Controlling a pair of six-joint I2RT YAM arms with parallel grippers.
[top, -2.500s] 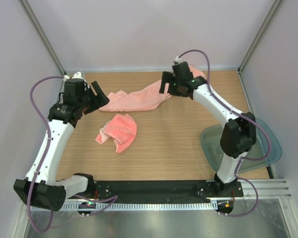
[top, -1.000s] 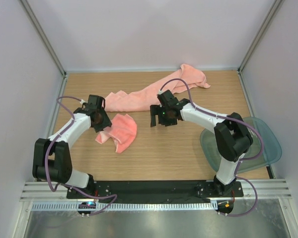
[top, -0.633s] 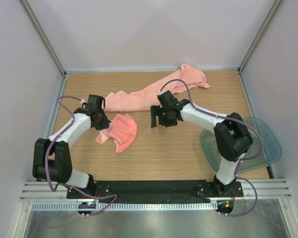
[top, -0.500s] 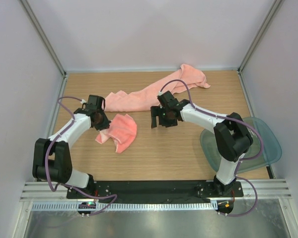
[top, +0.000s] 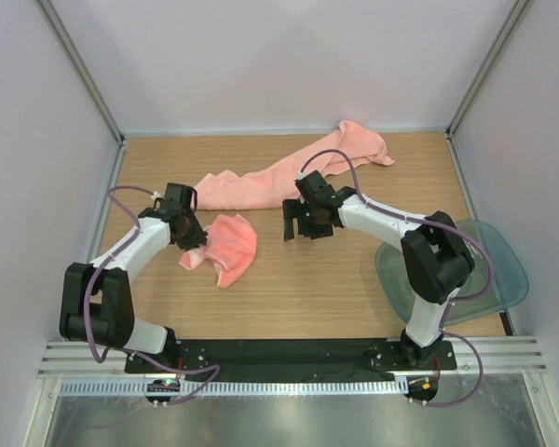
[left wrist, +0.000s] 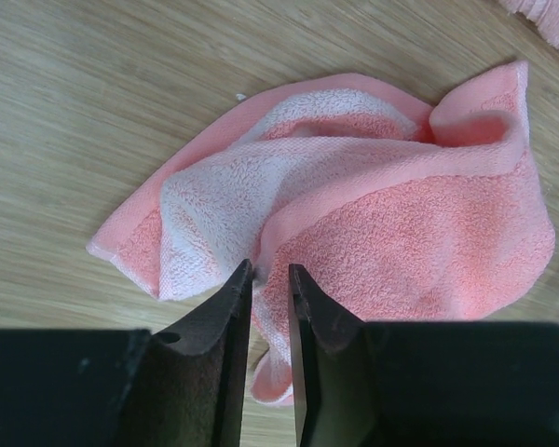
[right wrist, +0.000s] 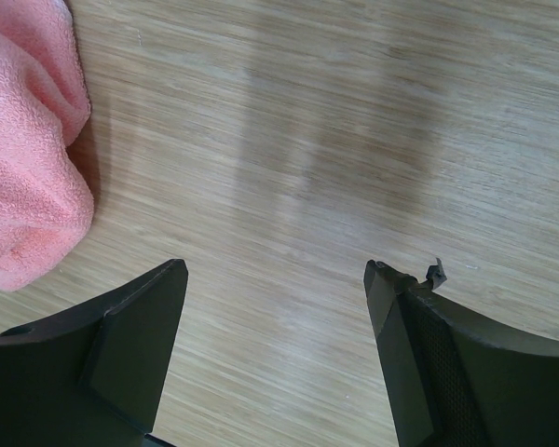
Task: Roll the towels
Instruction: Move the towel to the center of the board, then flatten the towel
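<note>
No legible text, label, brand mark, number or sign is recorded in any of the three views. The surfaces inspected were the smaller towel, the long towel, the tray and the table — no readable marking is found on any of them.

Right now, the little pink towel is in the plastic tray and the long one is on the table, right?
No. The little pink towel lies on the table, not in the plastic tray, as the top external view shows. The long towel is on the table, as you said.
</note>
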